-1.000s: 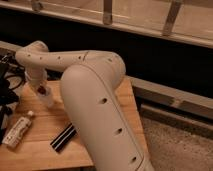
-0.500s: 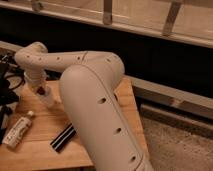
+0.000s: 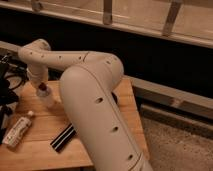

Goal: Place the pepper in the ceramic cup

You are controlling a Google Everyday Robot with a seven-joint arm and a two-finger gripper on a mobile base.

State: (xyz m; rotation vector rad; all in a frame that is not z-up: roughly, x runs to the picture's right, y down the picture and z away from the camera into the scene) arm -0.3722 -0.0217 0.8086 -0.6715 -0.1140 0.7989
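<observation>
My gripper (image 3: 41, 84) hangs at the end of the white arm, pointing down over the left part of the wooden table (image 3: 100, 107). The red pepper (image 3: 43, 89) shows just below the gripper, right at the top of the small off-white ceramic cup (image 3: 48, 99). I cannot tell whether the pepper is still held or rests in the cup. The arm's wrist hides most of the gripper.
A pale bottle with a label (image 3: 17, 131) lies at the table's front left. A flat black striped object (image 3: 63, 138) lies near the front edge. Dark cables and gear (image 3: 9, 82) sit at the far left. My bulky arm (image 3: 95, 110) covers the table's middle and right.
The arm holds nearly still over the cup; the red pepper shows a little more plainly at the cup's mouth.
</observation>
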